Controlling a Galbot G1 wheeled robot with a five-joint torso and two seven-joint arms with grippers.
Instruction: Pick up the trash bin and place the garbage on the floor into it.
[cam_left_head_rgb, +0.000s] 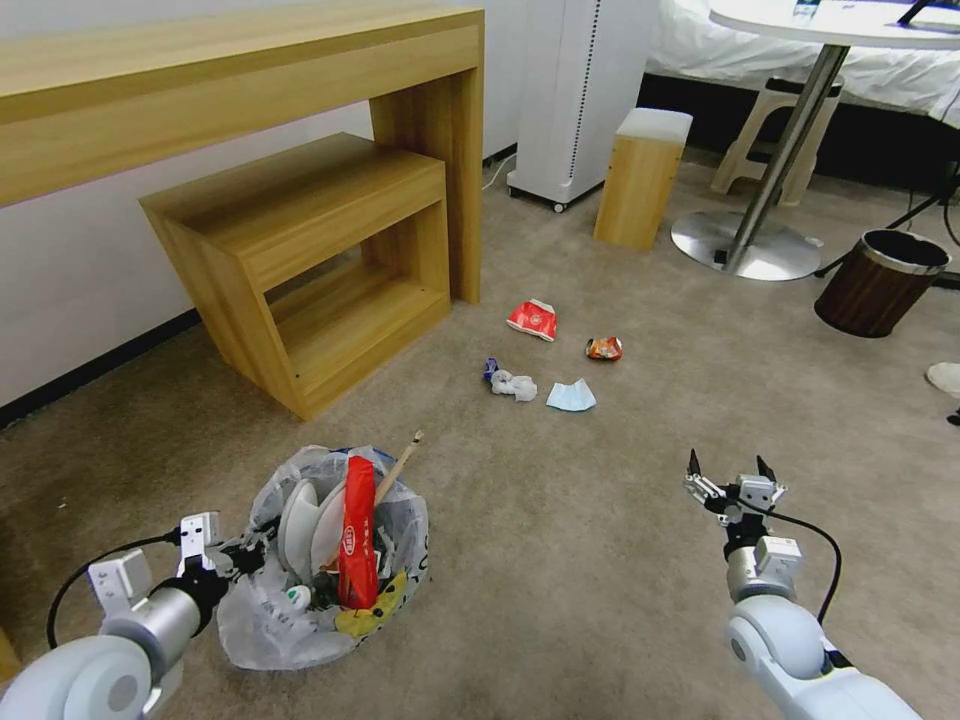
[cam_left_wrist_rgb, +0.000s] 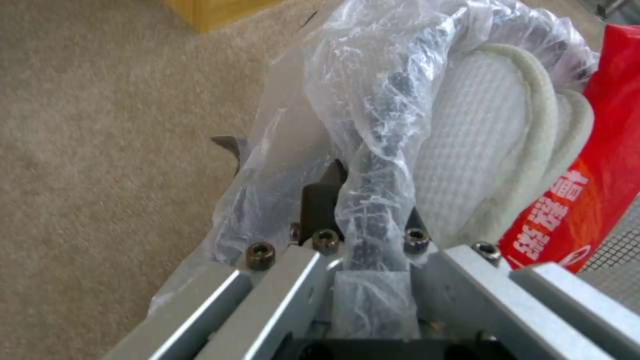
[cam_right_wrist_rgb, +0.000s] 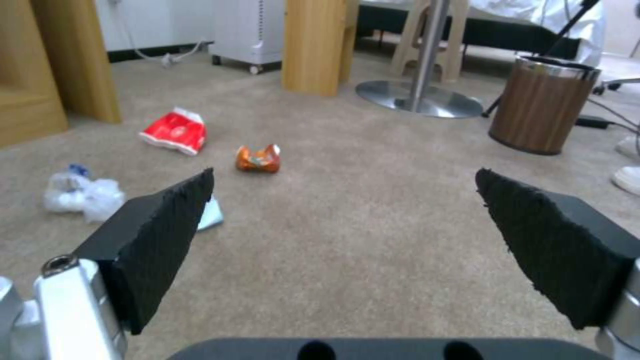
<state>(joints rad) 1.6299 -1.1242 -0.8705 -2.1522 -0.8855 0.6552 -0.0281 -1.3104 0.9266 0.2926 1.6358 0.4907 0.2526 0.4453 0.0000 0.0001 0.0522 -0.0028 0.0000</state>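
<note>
Trash bin (cam_left_head_rgb: 320, 560) off carpet (cam_left_head_rgb: 560, 560), rim pinched w/ liner by left gripper (cam_left_wrist_rgb: 363, 220); may slip/tip, spilling slippers (cam_left_head_rgb: 305, 520). Right gripper (cam_left_head_rgb: 730, 475) spread wide, short of mask (cam_left_head_rgb: 571, 396) beyond bin.

The left tool (cam_left_head_rgb: 245, 555) reaches forward at low left, its jaws pinched together on the trash bin (cam_left_head_rgb: 300, 620) rim. The right tool (cam_left_head_rgb: 730, 470) is extended ahead, jaws spread wide and holding nothing.
</note>
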